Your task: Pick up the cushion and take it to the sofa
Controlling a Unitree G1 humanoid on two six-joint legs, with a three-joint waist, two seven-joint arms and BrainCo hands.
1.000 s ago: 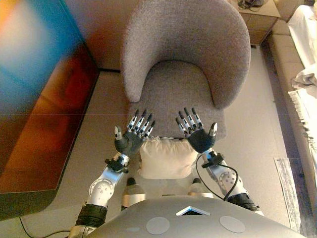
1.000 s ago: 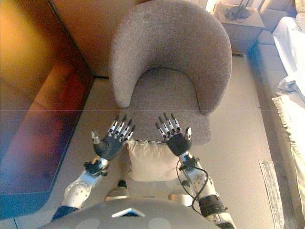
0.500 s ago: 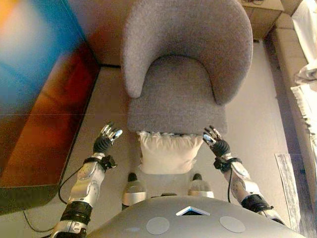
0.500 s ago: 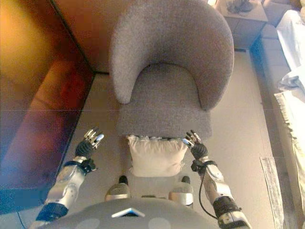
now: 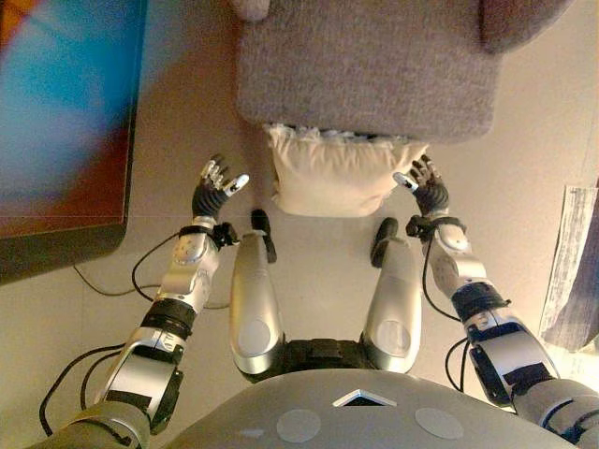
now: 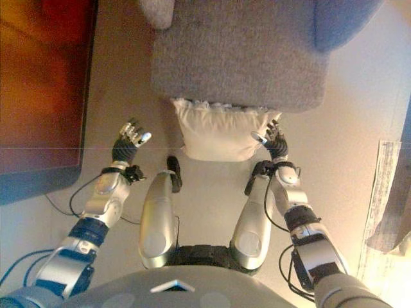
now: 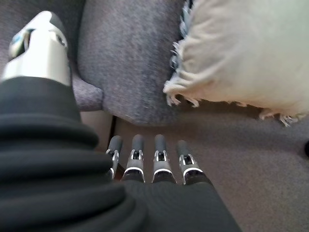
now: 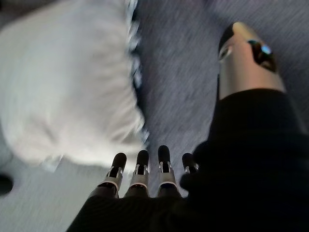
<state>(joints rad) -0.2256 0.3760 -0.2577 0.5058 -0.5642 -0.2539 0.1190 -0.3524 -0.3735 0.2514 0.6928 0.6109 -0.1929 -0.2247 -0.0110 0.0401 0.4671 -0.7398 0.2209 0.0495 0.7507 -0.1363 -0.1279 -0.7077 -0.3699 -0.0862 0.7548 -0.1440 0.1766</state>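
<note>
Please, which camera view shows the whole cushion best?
The left eye view: it shows the whole cream cushion on the floor against the grey armchair, between the left hand and the right hand. The right eye view shows nearly the same. Each wrist view shows only part of it, past open fingers.

Beige carpet floor point(image 5: 524, 168), bearing a cream cushion point(image 5: 339, 175) propped against a grey armchair point(image 5: 365, 65); rug edge point(image 5: 566, 262) at the right.
</note>
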